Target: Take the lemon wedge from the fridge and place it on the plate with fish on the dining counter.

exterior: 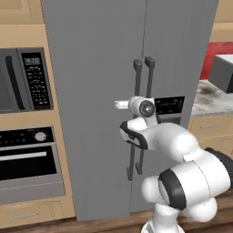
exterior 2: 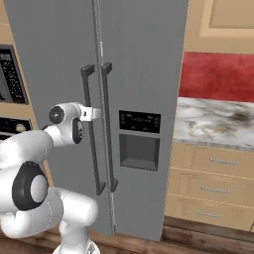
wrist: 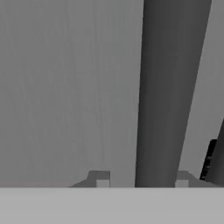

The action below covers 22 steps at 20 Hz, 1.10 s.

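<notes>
Your gripper [wrist: 142,181] straddles the left door handle [wrist: 168,87] of the closed fridge [exterior: 91,91], fingertips [wrist: 101,179] either side; actual contact cannot be confirmed.

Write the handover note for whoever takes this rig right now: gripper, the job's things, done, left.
Gripper: fingertips straddle the fridge's left dark bar handle, one on each side; whether they press on it yet cannot be told.
Fridge: both doors shut, so nothing inside it can be seen.
Done: arm brought up to the handle.
Left: grip the handle, pull the door open, find and take the lemon wedge, carry it to the plate with fish on the dining counter.
</notes>
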Motion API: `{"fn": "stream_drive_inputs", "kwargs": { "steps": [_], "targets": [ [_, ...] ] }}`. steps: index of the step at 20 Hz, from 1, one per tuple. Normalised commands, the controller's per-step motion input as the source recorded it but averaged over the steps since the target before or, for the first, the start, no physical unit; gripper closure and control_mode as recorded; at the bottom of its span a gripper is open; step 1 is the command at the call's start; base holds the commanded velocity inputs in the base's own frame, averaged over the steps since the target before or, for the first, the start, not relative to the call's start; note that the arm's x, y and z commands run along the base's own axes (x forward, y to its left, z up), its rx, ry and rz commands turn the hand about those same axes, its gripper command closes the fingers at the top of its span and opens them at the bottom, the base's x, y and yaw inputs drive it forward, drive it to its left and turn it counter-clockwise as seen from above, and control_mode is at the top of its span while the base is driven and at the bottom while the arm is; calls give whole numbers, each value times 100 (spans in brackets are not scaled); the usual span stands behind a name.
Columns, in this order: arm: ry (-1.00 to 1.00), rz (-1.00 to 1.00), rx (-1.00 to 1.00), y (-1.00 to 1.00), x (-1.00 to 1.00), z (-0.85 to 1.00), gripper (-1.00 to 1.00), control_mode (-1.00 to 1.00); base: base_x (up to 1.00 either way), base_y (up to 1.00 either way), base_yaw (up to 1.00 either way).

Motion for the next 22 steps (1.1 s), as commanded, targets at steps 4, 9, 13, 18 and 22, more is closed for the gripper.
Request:
{"fn": "stream_drive_inputs", "kwargs": {
  "steps": [4, 9, 13, 18, 22],
  "targets": [
    [3, 0, 3, 100, -65, 68, 100, -100, 0, 0, 0],
    [13, 0, 0, 100, -65, 70, 100, -100, 0, 0, 0],
    [17, 0, 0, 100, -70, 58, 100, -100, 0, 0, 0],
    [12, 0, -5, 100, -98, 20, -100, -100, 0, 0, 0],
    [5, 0, -5, 100, -100, 24, -100, -100, 0, 0, 0]
  ]
}}
